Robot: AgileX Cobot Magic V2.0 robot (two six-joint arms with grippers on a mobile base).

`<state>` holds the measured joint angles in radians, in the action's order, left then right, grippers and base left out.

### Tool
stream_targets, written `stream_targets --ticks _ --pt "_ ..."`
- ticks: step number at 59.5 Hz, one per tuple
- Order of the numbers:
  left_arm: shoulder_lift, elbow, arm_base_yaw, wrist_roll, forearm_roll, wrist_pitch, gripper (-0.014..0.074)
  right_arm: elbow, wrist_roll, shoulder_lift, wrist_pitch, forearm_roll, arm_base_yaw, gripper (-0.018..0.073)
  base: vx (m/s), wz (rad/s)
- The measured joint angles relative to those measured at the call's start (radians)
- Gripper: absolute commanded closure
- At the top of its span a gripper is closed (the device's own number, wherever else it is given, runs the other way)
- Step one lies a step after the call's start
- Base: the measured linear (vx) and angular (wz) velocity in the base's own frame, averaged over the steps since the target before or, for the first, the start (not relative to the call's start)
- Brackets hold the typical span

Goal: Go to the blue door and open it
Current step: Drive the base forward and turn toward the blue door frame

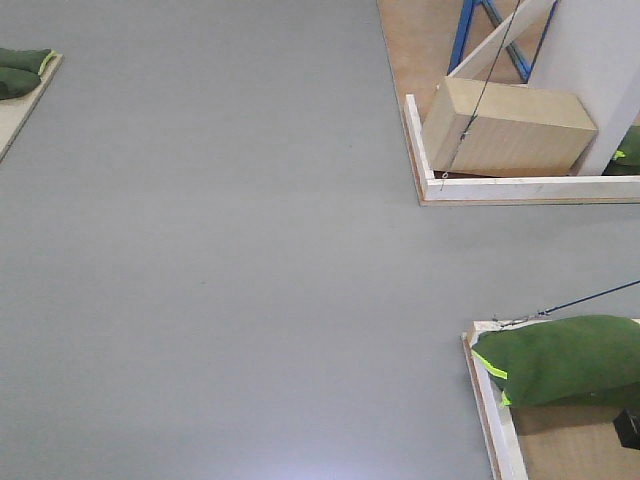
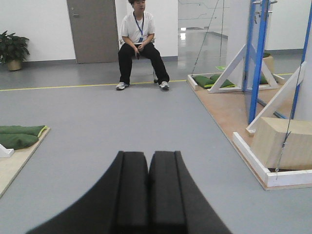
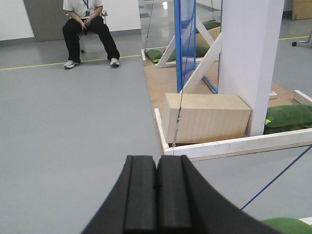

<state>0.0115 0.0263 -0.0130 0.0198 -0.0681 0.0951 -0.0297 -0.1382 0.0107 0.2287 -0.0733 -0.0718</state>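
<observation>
Right wrist-mounted view: my right fingers [image 3: 141, 200] sit pressed together, empty. So do the left fingers [image 2: 134, 195], tucked for driving, I judge. Ahead, a pale wooden block [image 3: 204, 117] and green sandbags [image 3: 287, 116] probably weigh down the white-rimmed plywood base [image 3: 234, 145]. Beyond, white braces [image 3: 204, 61] prop the tall glossy blue door [image 3: 185, 44], which stands edge-on and well apart from me.

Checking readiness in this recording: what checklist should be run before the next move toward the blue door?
1. Left gripper shut, empty: ok.
2. Right gripper shut, empty: ok.
3. Blue door in view, ahead to the right: ok.
4. Door handle clearly visible: cannot tell.
5. Grey floor directly ahead bare: ok.
6. Seated person apart from the door: ok.
</observation>
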Motion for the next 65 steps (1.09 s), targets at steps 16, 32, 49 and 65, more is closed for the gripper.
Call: stream_targets --ticks 16,32,49,65 --pt "0.000 0.000 0.000 0.000 0.000 0.000 0.0524 0.000 0.000 0.000 0.000 0.000 0.000 0.0561 0.00 -0.01" --pt "0.000 0.000 0.000 0.000 0.000 0.000 0.0524 0.000 0.000 0.000 0.000 0.000 0.000 0.0561 0.05 0.00" --pt "0.000 0.000 0.000 0.000 0.000 0.000 0.0524 0.000 0.000 0.000 -0.001 0.000 0.000 0.0561 0.15 -0.05" --pt "0.000 0.000 0.007 0.000 0.000 0.000 0.0524 0.000 0.000 0.000 -0.001 0.000 0.090 0.0561 0.21 -0.09"
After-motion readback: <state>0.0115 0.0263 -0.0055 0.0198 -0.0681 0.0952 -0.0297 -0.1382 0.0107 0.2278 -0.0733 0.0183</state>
